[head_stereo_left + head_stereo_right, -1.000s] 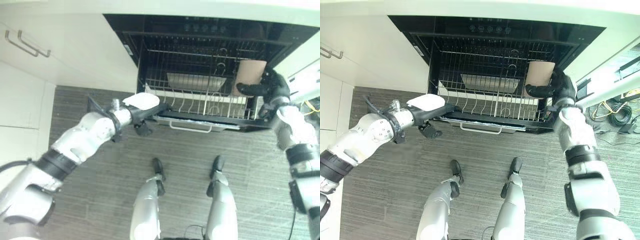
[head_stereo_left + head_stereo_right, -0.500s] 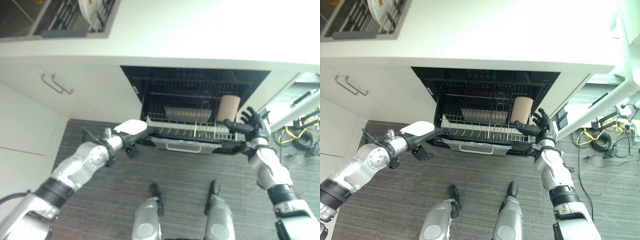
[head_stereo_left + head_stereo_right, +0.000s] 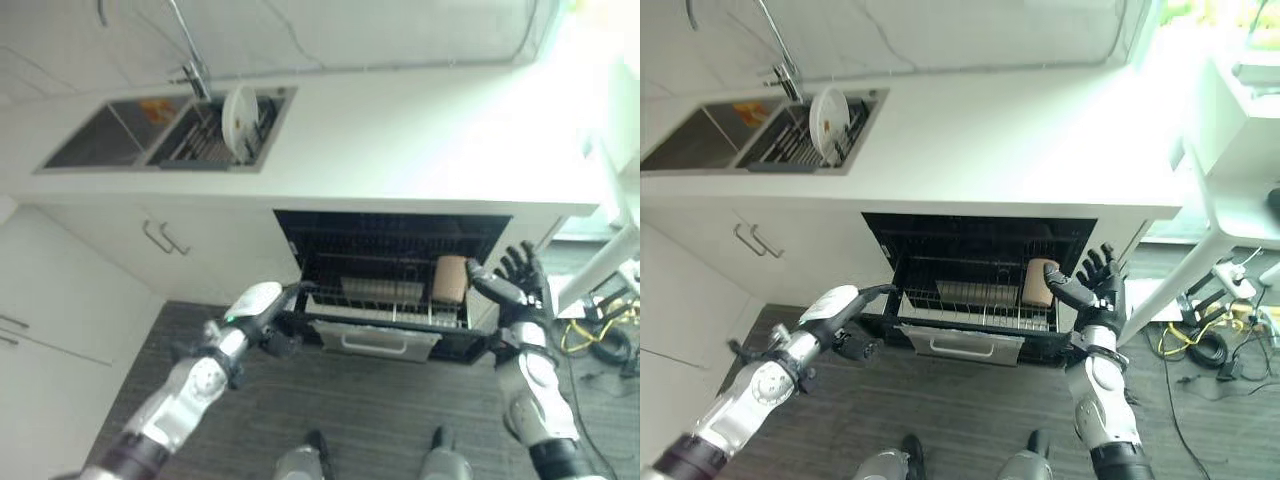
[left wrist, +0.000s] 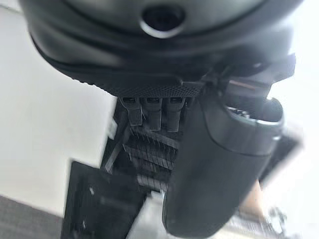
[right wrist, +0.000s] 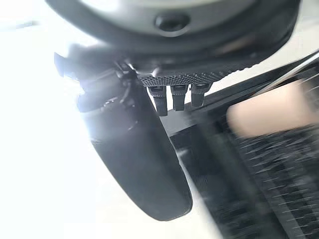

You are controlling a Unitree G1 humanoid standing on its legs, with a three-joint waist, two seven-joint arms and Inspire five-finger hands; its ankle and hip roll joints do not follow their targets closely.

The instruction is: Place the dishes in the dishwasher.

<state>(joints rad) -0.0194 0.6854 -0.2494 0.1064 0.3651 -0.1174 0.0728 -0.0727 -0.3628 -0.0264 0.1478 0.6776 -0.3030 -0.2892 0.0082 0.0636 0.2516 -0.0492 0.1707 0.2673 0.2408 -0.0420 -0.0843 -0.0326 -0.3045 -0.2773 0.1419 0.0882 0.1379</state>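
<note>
— Where is the cup?
— A tan cup (image 3: 1039, 283) is seen at the dishwasher rack's (image 3: 970, 298) right end.
— And the hands?
— The right hand (image 3: 1097, 287) is spread open beside the cup; the left hand (image 3: 262, 305) is held with straight fingers at the rack's left corner.

Dishwasher (image 3: 980, 262) mouth stands open under the counter (image 3: 1020, 150); its wire rack (image 3: 970, 300) is drawn partway out. A tan cup (image 3: 1040, 282) occupies the rack's right end, a metal tray (image 3: 975, 292) its centre. The rack's left portion appears free. Right hand (image 3: 1098, 290), fingers spread, flanks the right edge; left hand (image 3: 845, 310) sits at the left front corner.
</note>
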